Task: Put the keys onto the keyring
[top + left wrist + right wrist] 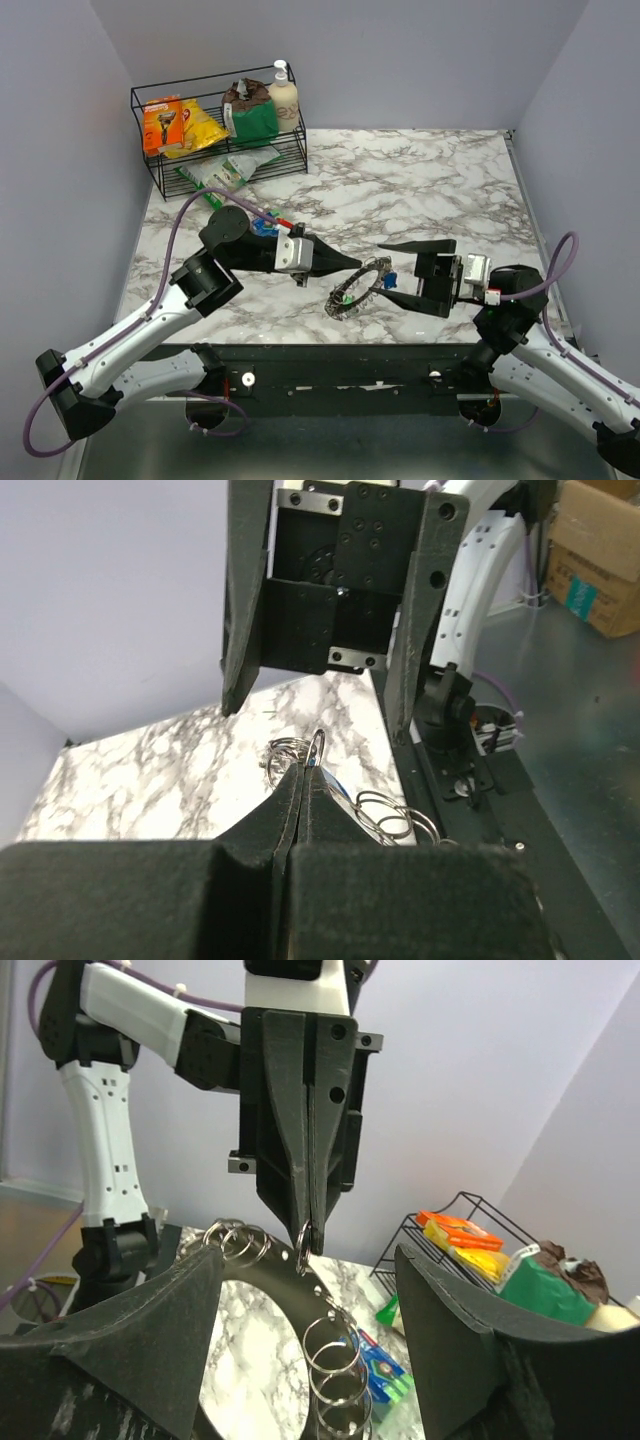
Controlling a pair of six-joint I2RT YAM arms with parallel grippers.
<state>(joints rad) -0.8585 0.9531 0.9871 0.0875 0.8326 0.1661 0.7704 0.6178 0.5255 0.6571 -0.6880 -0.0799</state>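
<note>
Observer: Keys (390, 280): how are they being shown?

Recorder: Only small coloured plastic heads are being made out, one blue and one green. They are being seen against the keyring (360, 285), which is being held high above the middle of the surface (420, 180).

Observer: Is the keyring being held?

Recorder: Yes. Its rim is being pinched by the left fingers (345, 262), which are being pressed fully together on it, and it is being held tilted. The right fingers (415, 247) are being held wide apart with nothing gripped, and the ring's right-hand end is lying between them.

Observer: What materials and shapes are being seen?

Recorder: The keyring is being shown as a broad, flat black hoop strung with small silver split rings (335, 1360) of coiled wire. Both sets of fingers are being shown as matte black wedges tapering to narrow tips. The surface is white marble-patterned with grey veins. A black wire basket (160, 175) at the far left is holding packets and a bottle.

Observer: What is being hidden?

Recorder: The key blades are not being resolved, so whether the keys are threaded on cannot be told. The hoop's lower part is being cut off in both wrist views. A red and blue shape (278, 222) beside the left arm is being half covered and cannot be identified.
</note>
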